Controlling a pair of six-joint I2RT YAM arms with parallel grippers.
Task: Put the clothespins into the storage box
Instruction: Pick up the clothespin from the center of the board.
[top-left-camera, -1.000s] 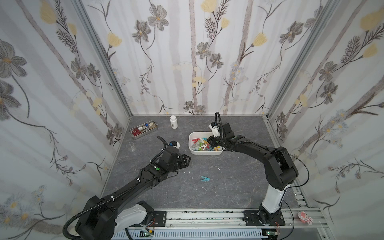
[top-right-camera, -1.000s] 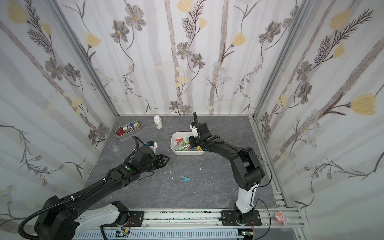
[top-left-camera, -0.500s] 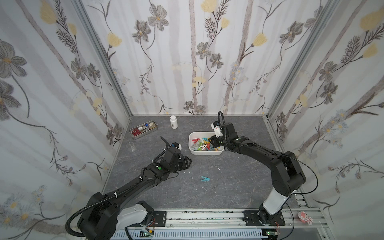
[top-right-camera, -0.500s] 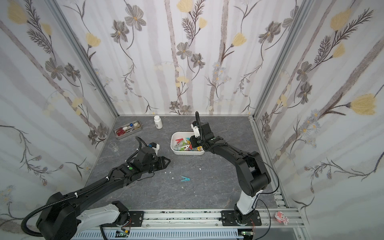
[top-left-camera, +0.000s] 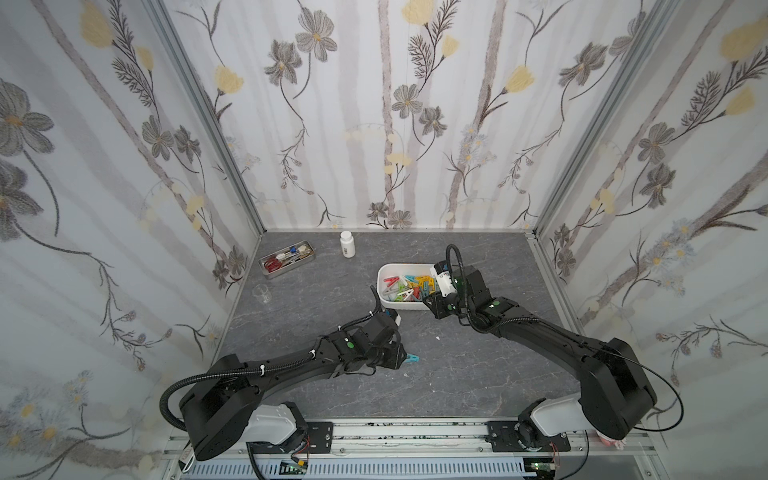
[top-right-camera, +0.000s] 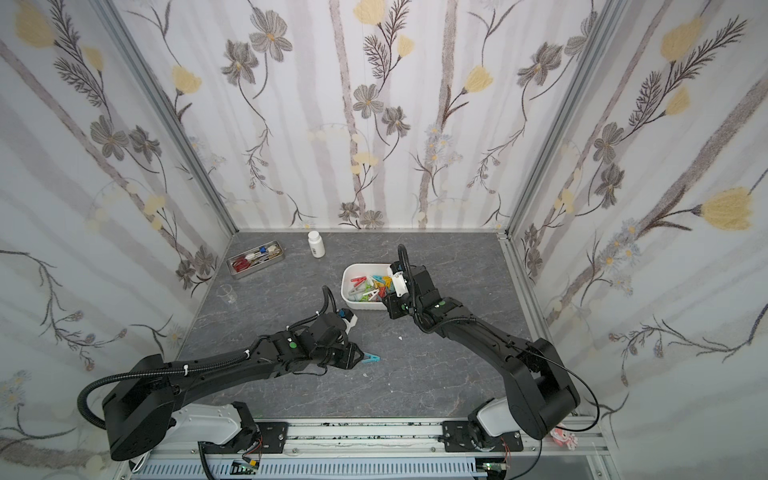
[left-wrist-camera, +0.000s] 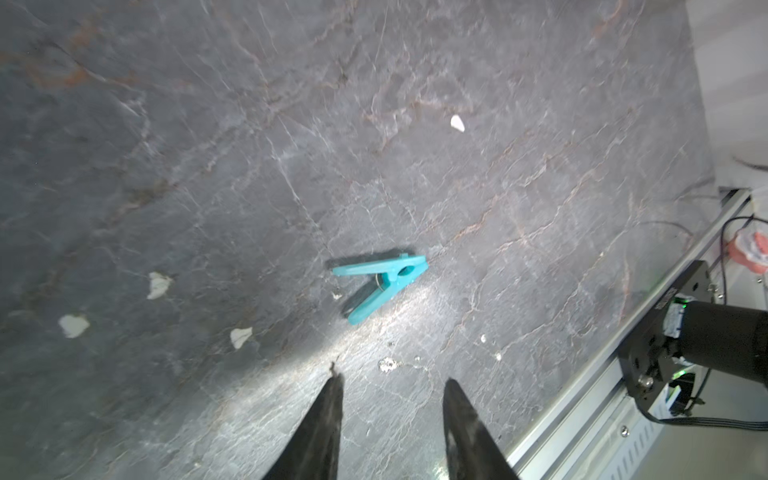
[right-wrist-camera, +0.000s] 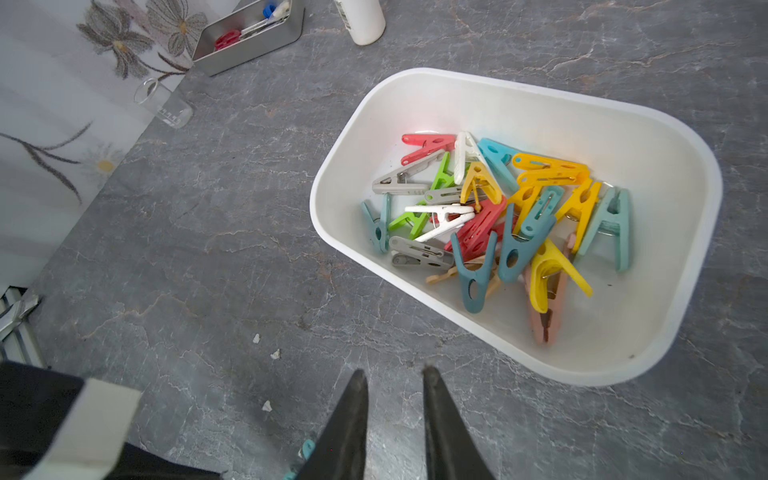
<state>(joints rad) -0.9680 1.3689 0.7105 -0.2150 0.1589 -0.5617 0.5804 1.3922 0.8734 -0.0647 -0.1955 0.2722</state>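
Storage box (right-wrist-camera: 415, 79), right of centre: mixed-colour clothespins (right-wrist-camera: 498, 216) piled inside. Metal tray (right-wrist-camera: 249, 52), far left: red scissors (right-wrist-camera: 227, 39), pens (right-wrist-camera: 259, 25). One teal clothespin (left-wrist-camera: 382, 286) lies on table (left-wrist-camera: 208, 124), near centre, ahead of left gripper (left-wrist-camera: 390, 382), jaws apart, empty. Right gripper (right-wrist-camera: 395, 374) just beside box, jaws narrowly parted, empty.

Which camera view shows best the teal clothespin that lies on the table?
The left wrist view: the teal clothespin lies whole and close. In both top views it is tiny, beside the left tool. The right wrist view catches only a teal sliver at the picture's edge.
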